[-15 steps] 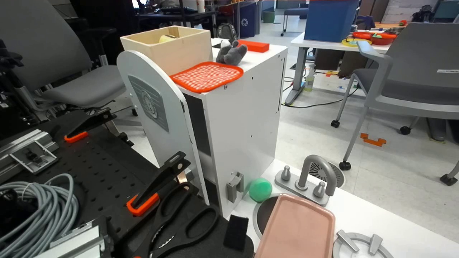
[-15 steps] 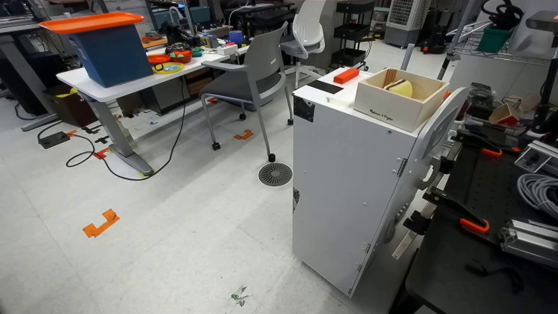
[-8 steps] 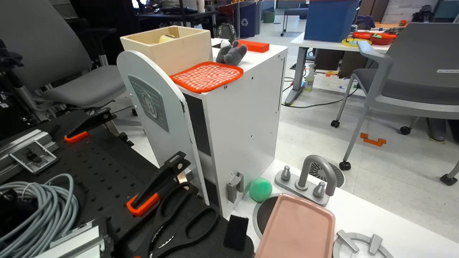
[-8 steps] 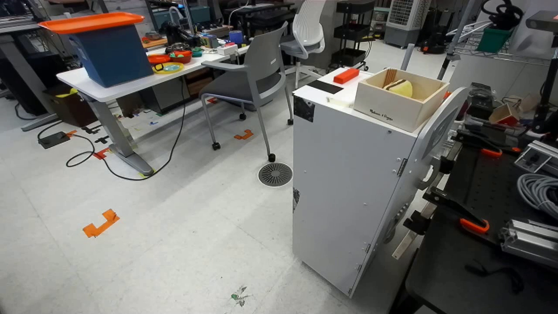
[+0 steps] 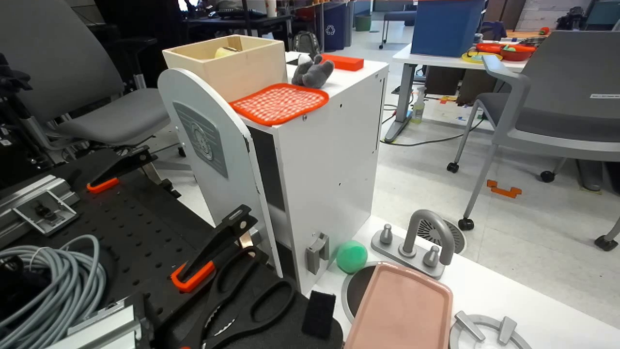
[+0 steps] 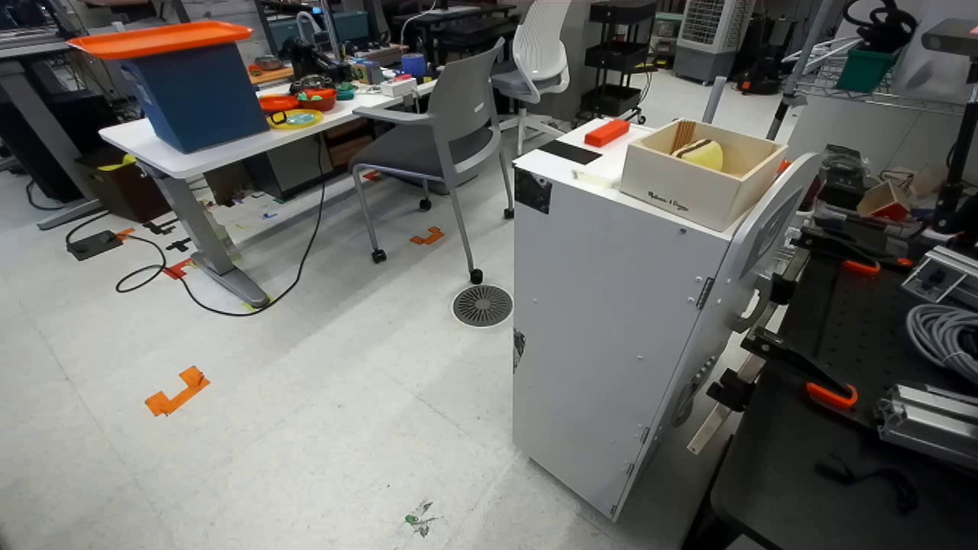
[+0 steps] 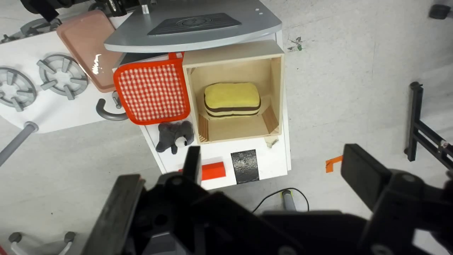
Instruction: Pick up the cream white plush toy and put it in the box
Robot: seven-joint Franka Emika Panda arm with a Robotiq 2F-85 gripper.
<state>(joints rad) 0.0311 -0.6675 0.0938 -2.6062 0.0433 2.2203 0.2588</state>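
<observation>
On top of the white cabinet sits the box (image 7: 237, 130), a pale wooden open-topped one that shows in both exterior views (image 5: 256, 68) (image 6: 672, 183). Inside it rests the cream white plush toy (image 7: 231, 96), rounded, yellow on top with dark brown bands and a pale side. Part of the toy (image 6: 704, 155) shows over the box's rim in both exterior views. My gripper (image 7: 274, 161) appears only in the wrist view, its fingers wide apart with nothing between them. From that camera the box and toy appear beyond the fingertips, apart from them.
A red checked pot holder (image 7: 154, 90) and a grey plush animal (image 7: 174, 135) lie beside the box. A red block (image 7: 213, 170) is near the cabinet's (image 6: 603, 321) edge. The cabinet's raised grey-white door (image 7: 198, 26) stands along another side of the box.
</observation>
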